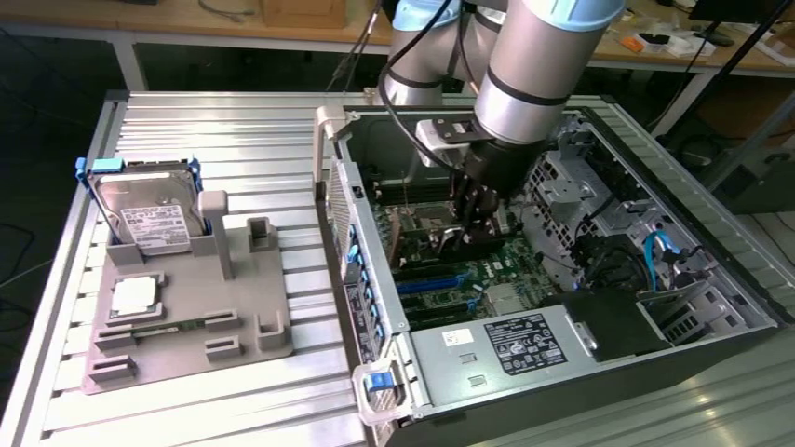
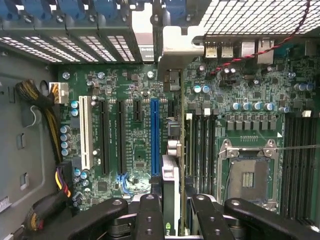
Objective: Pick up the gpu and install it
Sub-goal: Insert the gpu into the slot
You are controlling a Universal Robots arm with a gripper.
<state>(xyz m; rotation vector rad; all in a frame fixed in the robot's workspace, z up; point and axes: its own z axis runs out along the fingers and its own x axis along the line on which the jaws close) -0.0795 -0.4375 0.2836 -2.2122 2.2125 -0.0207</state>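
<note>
Squarely inside the gripper [image 2: 172, 214] sits the gpu [image 2: 170, 182], held edge-on.

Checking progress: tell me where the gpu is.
In the wrist view the gpu is held edge-on in the gripper, inside the open computer case, over the motherboard beside the blue slot.

Open computer case [image 1: 338, 200], hard drive [image 1: 143, 219], processor chip [image 1: 134, 296], grey holder [image 1: 199, 307]
</note>
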